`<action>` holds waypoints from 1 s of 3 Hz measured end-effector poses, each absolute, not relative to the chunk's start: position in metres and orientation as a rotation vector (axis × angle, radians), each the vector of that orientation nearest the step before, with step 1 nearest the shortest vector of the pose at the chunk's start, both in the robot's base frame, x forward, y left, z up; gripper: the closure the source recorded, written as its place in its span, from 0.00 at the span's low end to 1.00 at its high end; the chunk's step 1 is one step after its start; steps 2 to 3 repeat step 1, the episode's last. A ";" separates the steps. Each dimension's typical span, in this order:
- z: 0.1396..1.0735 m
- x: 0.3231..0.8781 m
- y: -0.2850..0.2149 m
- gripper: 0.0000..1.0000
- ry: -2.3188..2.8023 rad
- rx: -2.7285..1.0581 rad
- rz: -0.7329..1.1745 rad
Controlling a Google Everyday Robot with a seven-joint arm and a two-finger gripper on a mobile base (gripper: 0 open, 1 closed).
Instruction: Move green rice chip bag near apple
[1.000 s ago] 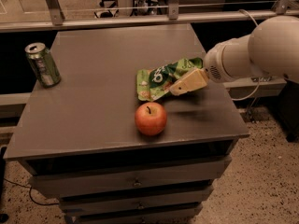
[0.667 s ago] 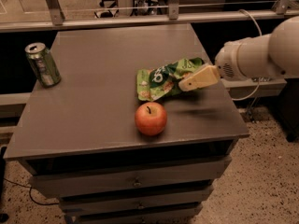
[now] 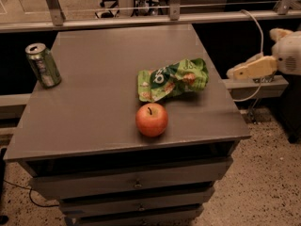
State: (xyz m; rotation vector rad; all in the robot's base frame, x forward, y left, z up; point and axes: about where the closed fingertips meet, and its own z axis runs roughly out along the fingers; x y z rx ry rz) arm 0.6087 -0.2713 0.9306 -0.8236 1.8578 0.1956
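The claw (image 3: pixel 233 72) hangs just beyond the right edge of the worktop (image 3: pixel 94 107), level with its far half and pointing left toward it. The white wrist housing (image 3: pixel 289 55) sits farther right of the worktop.

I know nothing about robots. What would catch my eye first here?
First is the bright green rice chip bag, lying crumpled near the middle of the grey table, with the glossy red-orange apple just in front of it, near the front edge. The robot's pale gripper hangs beyond the table's right edge, holding nothing. A green-silver drink can stands alone at the far left.
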 end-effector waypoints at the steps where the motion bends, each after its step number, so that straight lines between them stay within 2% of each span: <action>1: 0.961 0.598 -0.309 0.00 1.727 -0.879 0.227; 3: 0.961 0.598 -0.309 0.00 1.727 -0.879 0.227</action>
